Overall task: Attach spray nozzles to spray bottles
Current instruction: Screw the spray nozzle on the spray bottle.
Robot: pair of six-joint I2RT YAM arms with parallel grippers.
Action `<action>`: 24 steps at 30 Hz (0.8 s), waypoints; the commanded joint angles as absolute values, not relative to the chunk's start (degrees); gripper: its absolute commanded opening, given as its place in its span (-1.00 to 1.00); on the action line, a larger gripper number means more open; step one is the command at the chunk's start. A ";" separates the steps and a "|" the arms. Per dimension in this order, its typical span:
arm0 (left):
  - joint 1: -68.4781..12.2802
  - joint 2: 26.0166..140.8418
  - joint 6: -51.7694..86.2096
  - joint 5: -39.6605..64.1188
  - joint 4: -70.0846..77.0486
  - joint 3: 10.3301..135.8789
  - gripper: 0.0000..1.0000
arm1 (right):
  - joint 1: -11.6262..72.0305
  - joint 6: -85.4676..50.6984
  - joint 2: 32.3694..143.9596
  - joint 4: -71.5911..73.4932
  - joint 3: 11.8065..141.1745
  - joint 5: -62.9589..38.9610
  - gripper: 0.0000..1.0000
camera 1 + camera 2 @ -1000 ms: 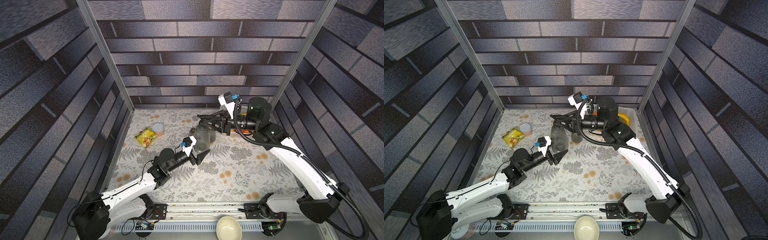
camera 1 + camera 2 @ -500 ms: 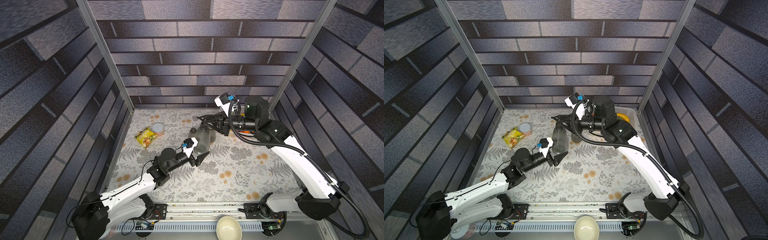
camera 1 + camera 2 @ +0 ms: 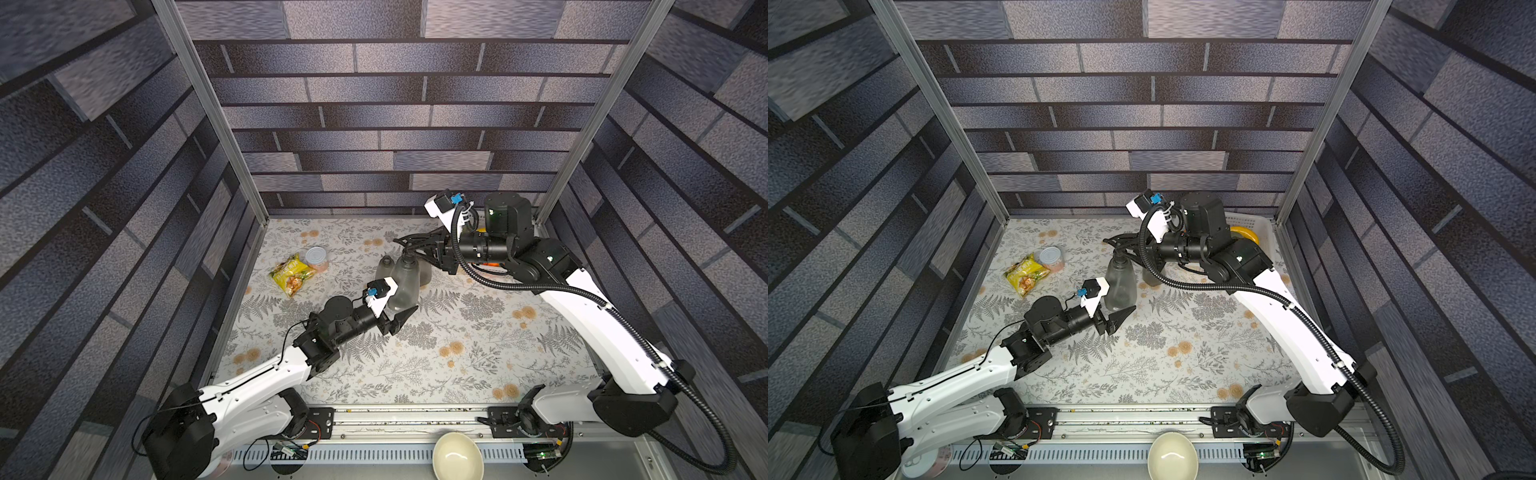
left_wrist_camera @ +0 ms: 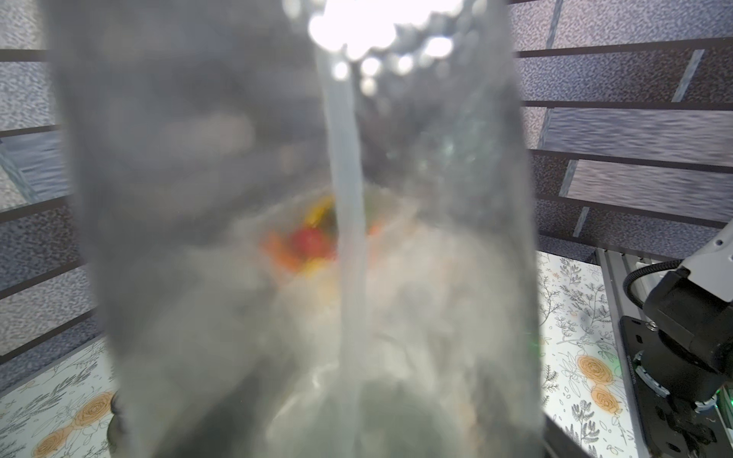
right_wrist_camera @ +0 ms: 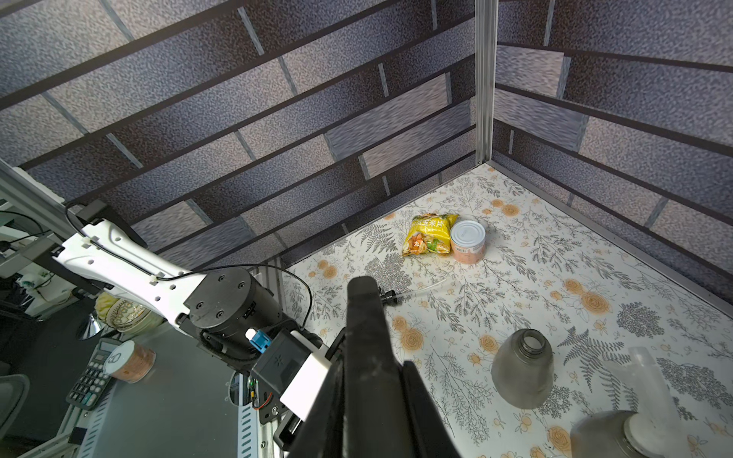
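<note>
In a top view, the left end effector (image 3: 401,302) is clamping the spray bottle (image 3: 405,276); the right end effector (image 3: 400,242), shut, is hovering at its black nozzle (image 3: 409,253). Left wrist: spray bottle (image 4: 238,238) is filling the frame. Right wrist: second nozzle (image 5: 389,297) is lying beyond the fingertips (image 5: 363,305).

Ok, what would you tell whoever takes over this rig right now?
Left tool shut on the held grey bottle, upright.
Right tool shut on the black nozzle at its neck; dip tube already inside.
Done: the white nozzle sits on a second bottle.
Left: finish seating this one, then fit the loose black nozzle lying on the mat to the open bottle.
</note>
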State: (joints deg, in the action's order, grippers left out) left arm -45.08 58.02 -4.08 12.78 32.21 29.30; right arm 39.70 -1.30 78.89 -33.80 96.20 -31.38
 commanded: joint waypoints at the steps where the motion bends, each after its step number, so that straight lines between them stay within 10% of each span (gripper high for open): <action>1: -45.61 57.86 -5.00 9.31 41.68 31.57 0.49 | 42.24 -4.48 78.93 -38.72 92.93 -27.66 -0.53; 24: -48.96 64.36 -12.29 -5.12 48.16 35.68 0.49 | 63.41 -24.27 86.90 -32.94 94.19 36.28 -0.56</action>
